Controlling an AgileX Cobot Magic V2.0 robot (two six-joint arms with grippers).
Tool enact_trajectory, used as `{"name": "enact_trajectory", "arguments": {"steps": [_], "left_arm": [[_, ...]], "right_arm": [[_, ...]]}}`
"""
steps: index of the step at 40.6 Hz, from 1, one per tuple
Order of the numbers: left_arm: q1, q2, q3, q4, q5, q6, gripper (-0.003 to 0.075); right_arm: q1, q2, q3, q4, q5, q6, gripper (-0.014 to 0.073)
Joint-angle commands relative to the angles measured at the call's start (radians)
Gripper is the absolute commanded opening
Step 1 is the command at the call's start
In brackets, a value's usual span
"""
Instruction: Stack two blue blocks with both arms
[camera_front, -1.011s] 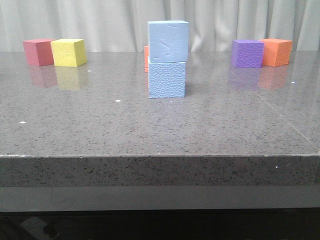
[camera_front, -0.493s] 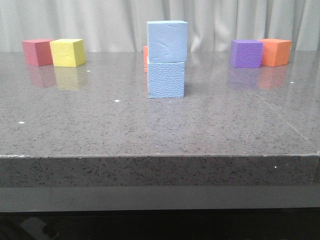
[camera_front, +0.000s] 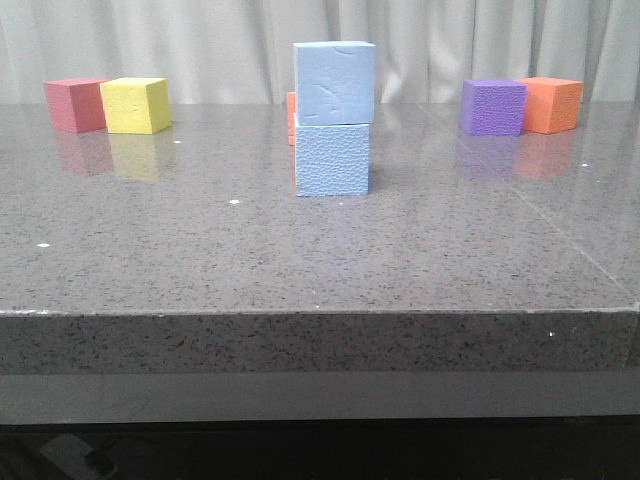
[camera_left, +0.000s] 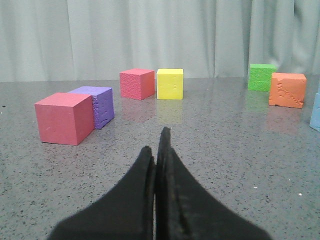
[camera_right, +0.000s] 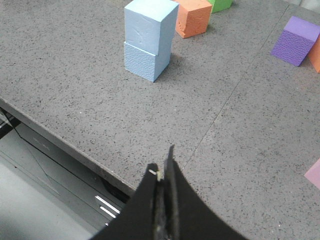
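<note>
Front view: your top blue block (camera_front: 334, 82) sits on bottom blue block (camera_front: 332, 158), mid-counter (camera_front: 320, 250); left gripper (camera_left: 157, 150), right gripper (camera_right: 162, 172) both pinched together, empty.

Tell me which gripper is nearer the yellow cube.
Left. The left gripper faces the yellow cube across the table; the right gripper hangs past the table's front edge.

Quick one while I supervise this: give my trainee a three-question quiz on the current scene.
1. True or false: the upper blue block sits on the lower blue block.
2. In the front view, which cube stands beside the yellow cube? A) green B) red C) purple
3. Fill in: the left gripper and right gripper are both ____.

Key: 1 true; 2 B, the red cube; 3 shut, holding nothing.
</note>
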Motion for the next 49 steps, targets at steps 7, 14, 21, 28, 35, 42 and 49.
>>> {"name": "enact_trajectory", "arguments": {"steps": [7,14,21,28,35,42,49], "left_arm": [[-0.004,-0.019,0.002,-0.011,-0.087,0.004,-0.0020],[-0.004,-0.019,0.002,-0.011,-0.087,0.004,-0.0020],[-0.004,-0.019,0.002,-0.011,-0.087,0.004,-0.0020],[-0.004,-0.019,0.002,-0.011,-0.087,0.004,-0.0020],[-0.004,-0.017,0.002,-0.011,-0.087,0.004,-0.0020],[-0.004,-0.017,0.002,-0.011,-0.087,0.004,-0.0020],[-0.004,-0.017,0.002,-0.011,-0.087,0.004,-0.0020]], "right_arm": [[-0.004,0.001,-0.022,0.002,-0.062,0.000,-0.0067],[-0.004,0.001,-0.022,0.002,-0.062,0.000,-0.0067],[-0.004,0.001,-0.022,0.002,-0.062,0.000,-0.0067],[-0.035,-0.057,0.037,-0.061,-0.145,-0.007,-0.0067],[-0.202,-0.242,0.303,-0.062,-0.499,-0.007,-0.0067],[-0.294,-0.421,0.598,-0.062,-0.744,-0.007,-0.0067],[-0.353,-0.537,0.790,-0.062,-0.849,-0.007,-0.0067]]}}
